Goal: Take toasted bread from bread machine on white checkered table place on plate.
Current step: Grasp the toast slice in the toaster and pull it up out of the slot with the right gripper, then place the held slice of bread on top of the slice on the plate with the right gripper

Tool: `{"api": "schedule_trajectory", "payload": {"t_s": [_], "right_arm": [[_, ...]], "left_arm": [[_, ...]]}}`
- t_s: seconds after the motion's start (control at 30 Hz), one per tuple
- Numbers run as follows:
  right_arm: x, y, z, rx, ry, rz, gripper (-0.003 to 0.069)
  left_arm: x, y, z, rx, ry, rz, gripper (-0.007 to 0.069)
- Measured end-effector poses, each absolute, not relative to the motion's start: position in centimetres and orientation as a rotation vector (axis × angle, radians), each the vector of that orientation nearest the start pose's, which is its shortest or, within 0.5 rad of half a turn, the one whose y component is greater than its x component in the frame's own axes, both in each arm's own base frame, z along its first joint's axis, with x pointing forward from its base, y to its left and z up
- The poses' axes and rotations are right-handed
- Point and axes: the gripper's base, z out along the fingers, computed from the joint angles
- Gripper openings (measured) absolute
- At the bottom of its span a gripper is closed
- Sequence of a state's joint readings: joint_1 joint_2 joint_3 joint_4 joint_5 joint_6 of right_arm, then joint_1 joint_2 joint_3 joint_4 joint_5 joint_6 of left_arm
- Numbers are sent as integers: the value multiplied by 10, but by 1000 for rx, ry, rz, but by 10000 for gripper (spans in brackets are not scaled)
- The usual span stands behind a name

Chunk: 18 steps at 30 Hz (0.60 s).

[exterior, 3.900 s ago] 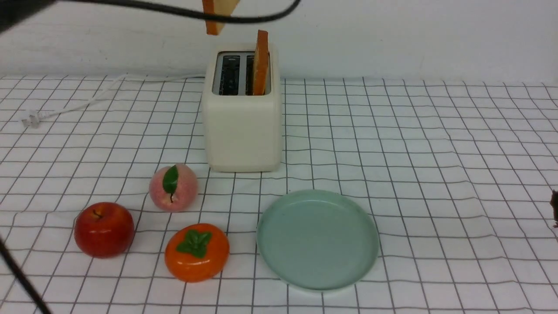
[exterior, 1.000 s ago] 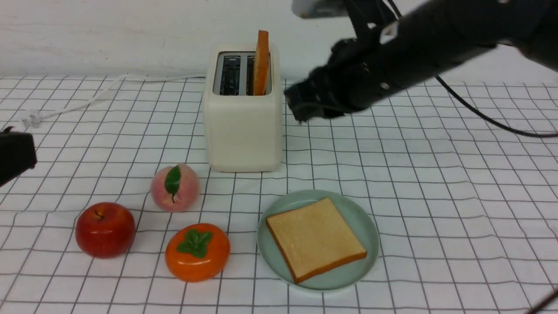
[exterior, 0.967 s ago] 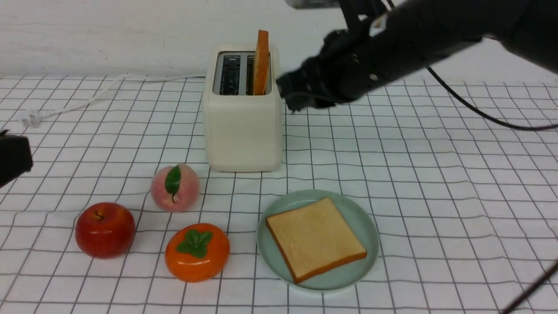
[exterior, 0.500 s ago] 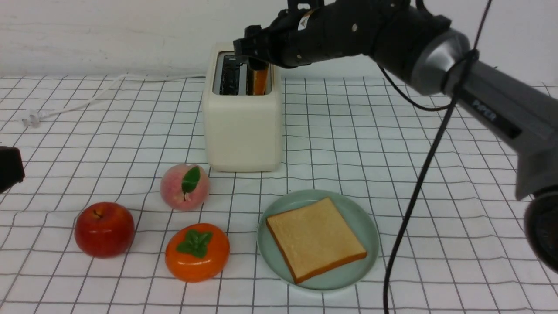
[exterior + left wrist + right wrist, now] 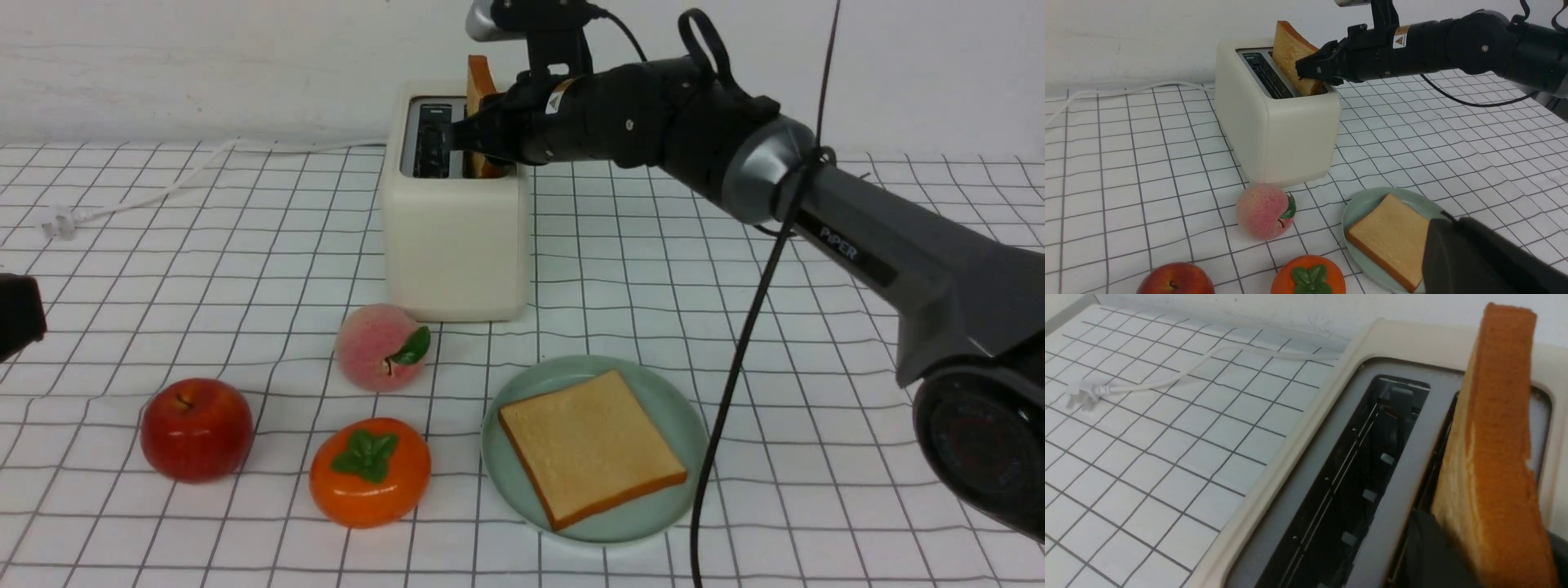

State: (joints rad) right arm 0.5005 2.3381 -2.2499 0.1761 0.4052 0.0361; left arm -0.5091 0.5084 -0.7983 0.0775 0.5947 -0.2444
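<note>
Step in hand: drawing the second slice point(image 5: 1494, 457) from the bread machine point(image 5: 453, 237).
The right gripper point(image 5: 480, 140) clasps that slice, which stands tilted in the machine's right slot. The next move, I judge, is a straight lift clear of the slot, then down to the plate point(image 5: 522, 482) in front of the machine, where the first slice point(image 5: 588, 445) lies. The left gripper point(image 5: 1447, 237) is clenched and empty. The white checkered table point(image 5: 816, 367) is wrinkled, with a bare white wall point(image 5: 204, 65) behind the machine.

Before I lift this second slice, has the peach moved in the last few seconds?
Yes. The peach rolled to the robot's right; it now lies in front of the toaster, at its left corner, instead of left of it.
</note>
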Motion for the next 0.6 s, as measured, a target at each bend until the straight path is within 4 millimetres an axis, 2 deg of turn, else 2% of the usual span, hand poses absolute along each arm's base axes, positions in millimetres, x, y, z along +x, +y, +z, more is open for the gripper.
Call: {"api": "schedule_trajectory", "payload": {"t_s": [0.07, 0.17, 0.23, 0.37, 0.4, 0.47, 0.53, 0.6], "right_arm": [[485, 272, 292, -356, 1968, 511, 141], [481, 269, 305, -360, 1948, 505, 124], [476, 267, 320, -358, 1927, 510, 124], [452, 255, 372, -367, 1891, 522, 124], [451, 254, 375, -366, 1885, 524, 124], [424, 246, 412, -397, 1892, 529, 124], [407, 239, 431, -430, 1902, 523, 124], [374, 227, 461, -512, 1941, 519, 124]], "left_arm": [[77, -38, 387, 265, 1790, -453, -13], [77, -38, 387, 265, 1791, -453, -13], [77, -38, 387, 265, 1791, -453, -13], [77, -38, 387, 264, 1791, -453, -13], [77, -38, 387, 264, 1791, -453, -13], [77, -38, 387, 264, 1791, -453, -13], [77, -38, 387, 264, 1791, -453, -13], [77, -38, 387, 264, 1791, -453, -13]]}}
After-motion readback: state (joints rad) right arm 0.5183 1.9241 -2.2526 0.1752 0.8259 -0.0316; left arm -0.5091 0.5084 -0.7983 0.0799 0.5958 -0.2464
